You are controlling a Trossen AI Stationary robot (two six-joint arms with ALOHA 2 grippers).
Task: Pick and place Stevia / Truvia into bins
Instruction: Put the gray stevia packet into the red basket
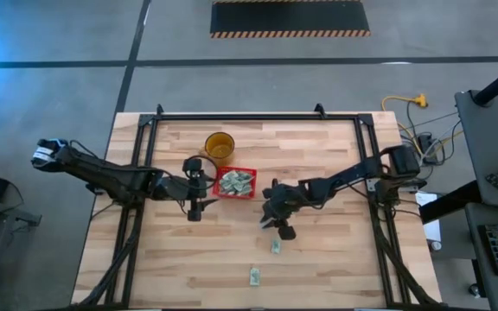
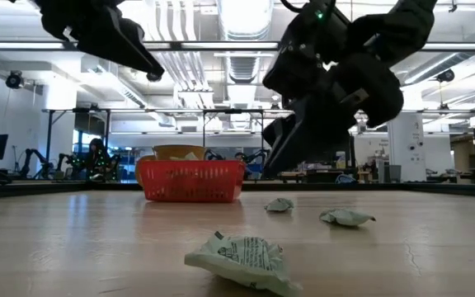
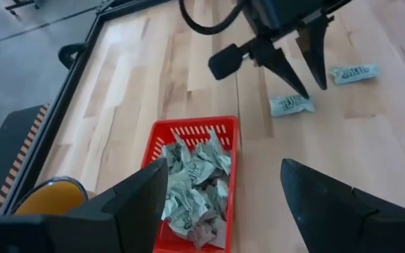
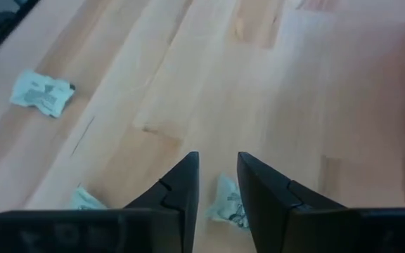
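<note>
Most of the job looks done. The small square red plastic mesh basket (image 1: 235,183) sits just above table centre, already heaped with crumpled pale green-and-white paper sachets (image 3: 192,184). The amber translucent cup (image 1: 219,145) stands just beside it at about 11 o'clock, with no part in the work.

Still loose on the light wooden table (image 1: 335,259): two sachets clear in the high view. One (image 1: 276,246) lies at 5 o'clock from the basket, near it; the other (image 1: 254,276) lies further out, towards 6 o'clock, close to the table's near edge. The low view shows three sachets in front of the basket, so a third is hidden under the right arm.

Right gripper (image 1: 278,226) hangs low just above the third sachet, fingers narrowly parted and holding nothing; in the right wrist view a sachet (image 4: 225,202) lies at the fingertips.

Left gripper (image 1: 194,207) waits at 8 o'clock of the basket, just beside it, fingers part open and empty.

Judgement: a pick is being set up; three sachets left to bin.
</note>
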